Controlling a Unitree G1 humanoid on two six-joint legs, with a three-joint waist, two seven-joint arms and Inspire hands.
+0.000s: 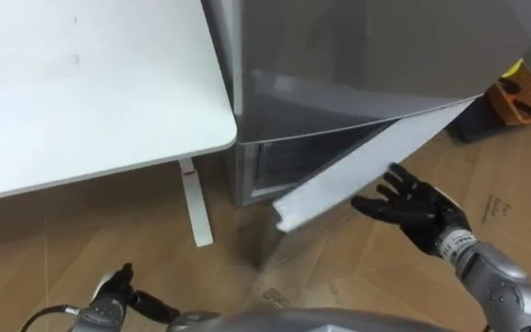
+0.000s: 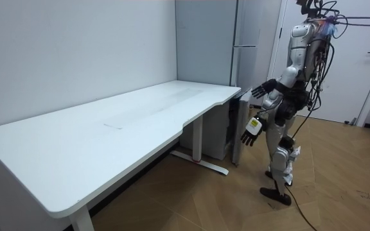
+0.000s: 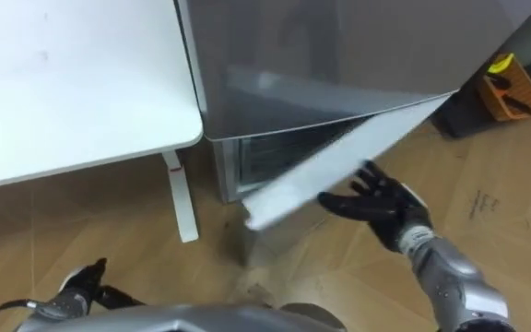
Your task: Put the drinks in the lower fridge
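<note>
While the lower door (image 1: 367, 169) of the fridge (image 1: 339, 55) stood ajar, the desk (image 1: 100, 92) crowded the fridge's left side. The left robot hand (image 1: 116, 293) hung low before the fridge, fingers relaxed, empty. The door's long edge slanted outward — and just right of it the right robot hand (image 1: 418, 210) hovered with fingers spread, holding nothing, the nearer one to push it shut. Where the drinks were could not be told.

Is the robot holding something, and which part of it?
Nothing is held. The right hand is open, fingers spread, beside the lower fridge door; the left hand hangs low, empty.
</note>
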